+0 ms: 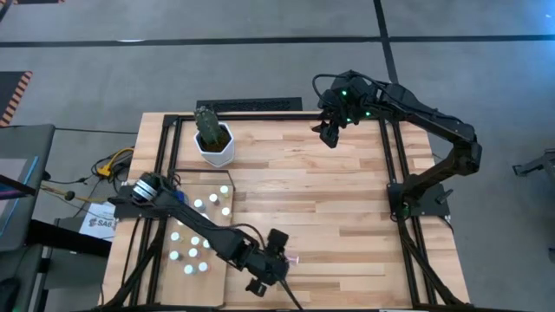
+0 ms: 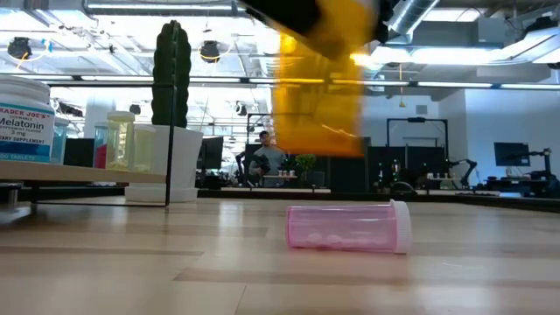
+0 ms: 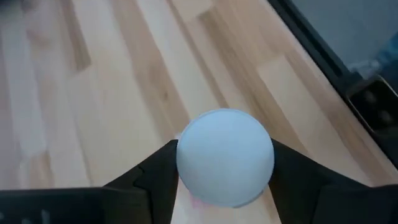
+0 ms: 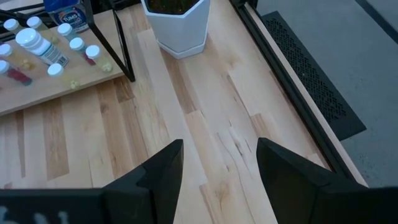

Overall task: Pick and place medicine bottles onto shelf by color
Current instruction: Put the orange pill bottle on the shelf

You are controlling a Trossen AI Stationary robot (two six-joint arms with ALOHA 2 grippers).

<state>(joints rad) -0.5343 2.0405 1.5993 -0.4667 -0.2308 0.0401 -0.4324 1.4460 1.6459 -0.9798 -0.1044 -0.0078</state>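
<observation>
The desk [image 1: 347, 208] is a striped plank top inside a dark frame, and I see both arms over it from the high view. The left arm reaches from the desk's left side towards the middle of the near edge. The right arm waits, folded over the far right corner. The shelf [image 4: 37, 96], a pale narrow board, lies along the left side of the desk. A white hexagonal plant pot [image 1: 215, 149] with a cactus [image 1: 208, 124] stands just beyond the shelf's far end. The left hand [image 1: 276, 263] is off the shelf, just beside its near right corner. Its two fingers press on both sides of a round white cap [image 3: 225, 165], so this hand is gripping. In the low view, a blurred amber bottle [image 2: 319, 96] hangs below a dark shape, clear of the desk; I read this as the bottle gripped by its cap. The right hand [image 1: 329, 132] hovers with its fingers spread apart and only bare planks between them. The remaining medicine bottles [image 1: 192, 253] stand in a loose group on the shelf, white caps up. A wider bottle with a Melatonin label [image 2: 24, 118] stands among them. One pink bottle [image 2: 346, 227] lies on its side on the desk, near the left hand and off the shelf.
</observation>
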